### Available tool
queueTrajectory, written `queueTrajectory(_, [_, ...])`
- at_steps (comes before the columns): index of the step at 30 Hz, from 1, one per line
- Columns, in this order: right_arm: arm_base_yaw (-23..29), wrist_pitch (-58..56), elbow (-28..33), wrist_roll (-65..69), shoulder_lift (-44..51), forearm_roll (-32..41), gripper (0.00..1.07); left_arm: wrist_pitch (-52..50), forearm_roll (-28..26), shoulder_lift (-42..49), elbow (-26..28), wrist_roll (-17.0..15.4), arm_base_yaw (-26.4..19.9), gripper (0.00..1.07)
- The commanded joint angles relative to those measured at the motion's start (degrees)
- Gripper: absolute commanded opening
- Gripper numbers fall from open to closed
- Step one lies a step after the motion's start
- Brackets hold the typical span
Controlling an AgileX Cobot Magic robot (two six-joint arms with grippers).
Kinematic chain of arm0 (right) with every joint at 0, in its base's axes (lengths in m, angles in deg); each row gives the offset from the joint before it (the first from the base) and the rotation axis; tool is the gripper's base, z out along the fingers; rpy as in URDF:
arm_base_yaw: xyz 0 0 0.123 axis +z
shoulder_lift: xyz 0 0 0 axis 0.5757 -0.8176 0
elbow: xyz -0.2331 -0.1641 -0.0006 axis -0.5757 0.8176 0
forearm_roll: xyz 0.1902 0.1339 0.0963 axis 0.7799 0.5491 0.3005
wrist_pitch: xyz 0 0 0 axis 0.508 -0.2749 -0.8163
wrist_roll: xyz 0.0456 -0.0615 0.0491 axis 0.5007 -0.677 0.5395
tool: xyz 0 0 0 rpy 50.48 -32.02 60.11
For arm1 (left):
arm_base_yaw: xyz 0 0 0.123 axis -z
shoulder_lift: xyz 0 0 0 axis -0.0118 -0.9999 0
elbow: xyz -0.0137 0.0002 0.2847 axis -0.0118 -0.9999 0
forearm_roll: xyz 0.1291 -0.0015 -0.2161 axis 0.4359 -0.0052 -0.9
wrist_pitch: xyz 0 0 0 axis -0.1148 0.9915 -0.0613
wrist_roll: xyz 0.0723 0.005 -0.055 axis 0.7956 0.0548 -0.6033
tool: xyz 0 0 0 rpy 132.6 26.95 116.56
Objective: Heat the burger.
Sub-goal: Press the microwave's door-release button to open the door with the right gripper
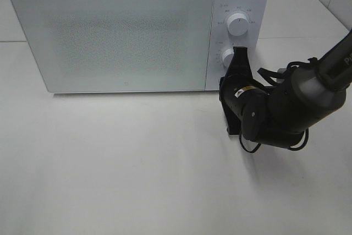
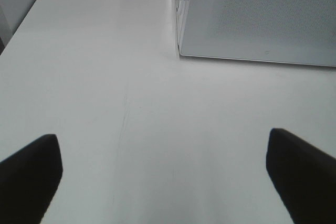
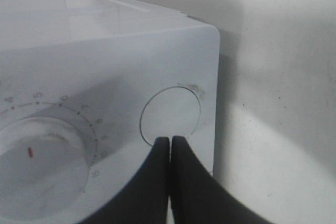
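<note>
Burger out of sight, likely behind the closed microwave (image 1: 137,31) door; expect it soft, light and squashable, so grip it gently low on its sides; your right jaws shut, empty, tips at the round button (image 3: 170,111); left jaws wide, empty, over tabletop (image 2: 105,103).

Shut white microwave (image 1: 137,31), upper dial (image 1: 237,25), white table (image 1: 137,163), perhaps faintly scratched
</note>
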Motion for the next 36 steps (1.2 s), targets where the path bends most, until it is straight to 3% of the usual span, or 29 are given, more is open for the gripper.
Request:
queueTrajectory(1, [-1.38,-0.06,-1.15,-1.55,-0.34,-0.52,0.0,-0.29,0.06,1.26,-0.06,-0.23,-0.23,0.98])
queueTrajectory(28, [-3.32,1.95,-7.68,-2.46,-3.84,0.97,0.0,-0.29,0.11,1.26,-0.06,-0.23,-0.23,0.98])
queueTrajectory(36, [-3.32,9.85,-8.48,-3.67,-3.84,0.86,0.0,-0.29,0.11,1.26,-0.06,-0.23,-0.23,0.98])
